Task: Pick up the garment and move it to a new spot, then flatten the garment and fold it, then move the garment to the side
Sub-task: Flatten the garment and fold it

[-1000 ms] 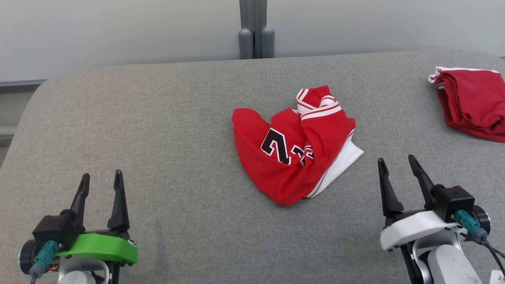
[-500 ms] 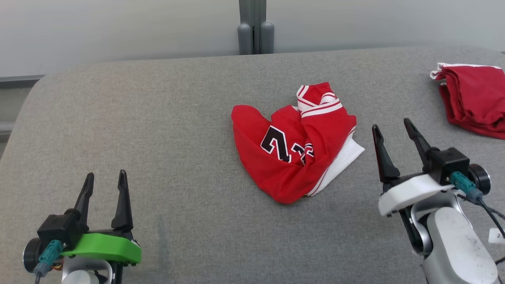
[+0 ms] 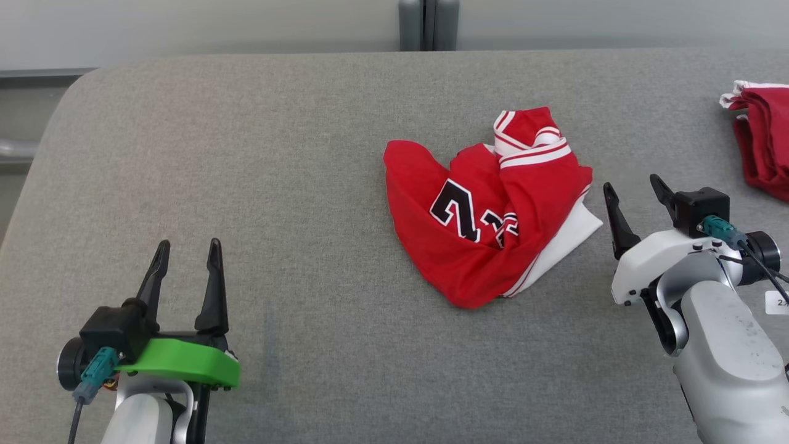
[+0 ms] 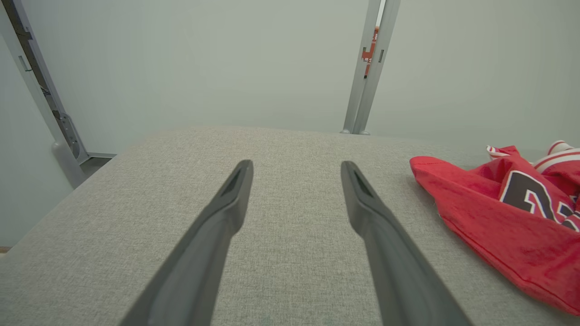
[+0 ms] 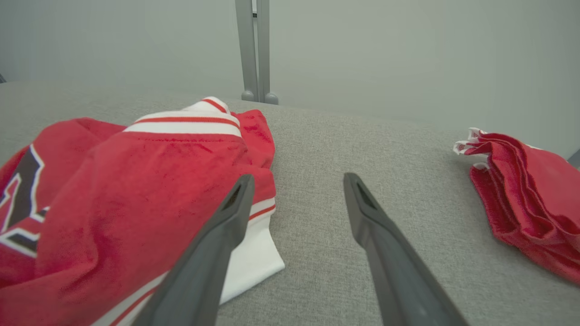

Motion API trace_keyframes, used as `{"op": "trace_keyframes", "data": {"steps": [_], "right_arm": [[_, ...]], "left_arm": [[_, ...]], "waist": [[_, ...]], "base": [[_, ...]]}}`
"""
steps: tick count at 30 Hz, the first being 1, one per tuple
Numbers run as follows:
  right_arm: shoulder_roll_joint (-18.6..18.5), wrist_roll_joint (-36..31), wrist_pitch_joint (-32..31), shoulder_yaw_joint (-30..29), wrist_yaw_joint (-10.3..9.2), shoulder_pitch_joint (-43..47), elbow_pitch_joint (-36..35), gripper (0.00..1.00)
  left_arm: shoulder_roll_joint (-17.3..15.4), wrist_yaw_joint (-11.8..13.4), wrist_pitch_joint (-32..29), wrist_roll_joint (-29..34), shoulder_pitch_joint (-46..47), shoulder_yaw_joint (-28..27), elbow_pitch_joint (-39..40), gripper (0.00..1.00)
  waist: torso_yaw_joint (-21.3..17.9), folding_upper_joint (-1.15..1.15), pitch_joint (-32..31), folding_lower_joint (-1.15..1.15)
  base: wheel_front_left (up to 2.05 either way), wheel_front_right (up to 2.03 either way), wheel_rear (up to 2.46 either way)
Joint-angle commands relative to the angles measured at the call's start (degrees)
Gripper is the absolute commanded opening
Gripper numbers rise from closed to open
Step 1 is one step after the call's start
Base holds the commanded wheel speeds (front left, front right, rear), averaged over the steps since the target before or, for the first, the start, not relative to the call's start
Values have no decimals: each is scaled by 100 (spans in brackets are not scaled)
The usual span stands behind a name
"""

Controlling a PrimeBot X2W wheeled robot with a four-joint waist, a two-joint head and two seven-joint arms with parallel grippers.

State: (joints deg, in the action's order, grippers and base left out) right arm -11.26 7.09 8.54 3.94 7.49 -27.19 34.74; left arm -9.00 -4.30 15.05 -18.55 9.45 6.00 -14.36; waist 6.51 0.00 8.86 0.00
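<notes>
The garment point(image 3: 487, 209) is a crumpled red jersey with white trim and black numbers, lying in a heap at the middle of the grey table point(image 3: 296, 154). It also appears at the right of the left wrist view point(image 4: 503, 213) and at the left of the right wrist view point(image 5: 113, 190). My right gripper point(image 3: 635, 185) stands open just right of the heap's white edge, with nothing between its fingers point(image 5: 229, 213). My left gripper point(image 3: 188, 246) is open at the lower left, well away from the jersey, fingers point(image 4: 235, 194) over bare table.
A second red cloth point(image 3: 761, 139) with white trim lies folded at the table's far right edge, also in the right wrist view point(image 5: 525, 194). A grey post point(image 3: 428, 24) stands behind the table against a pale wall. The table's left corner is rounded.
The camera has shifted, sliding the scene right and up. My right gripper has moved forward and now stands beside the jersey's right edge. The left gripper has advanced slightly. Both stay open.
</notes>
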Motion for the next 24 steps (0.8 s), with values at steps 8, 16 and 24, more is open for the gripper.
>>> {"op": "trace_keyframes", "data": {"steps": [8,16,24], "right_arm": [[72,165,286,110,0,-484,1506,100],[242,394,461,243,1,-651,2449,41],[72,721,618,350,-5,-895,2735,0]], "left_arm": [[84,-90,16,65,301,58,-123,100],[151,-148,16,117,391,38,-217,100],[181,-175,16,165,355,-30,-281,100]], "waist": [[282,0,385,0],[348,0,397,0],[345,0,327,0]], "base": [[0,0,0],[0,0,0],[0,0,0]]}}
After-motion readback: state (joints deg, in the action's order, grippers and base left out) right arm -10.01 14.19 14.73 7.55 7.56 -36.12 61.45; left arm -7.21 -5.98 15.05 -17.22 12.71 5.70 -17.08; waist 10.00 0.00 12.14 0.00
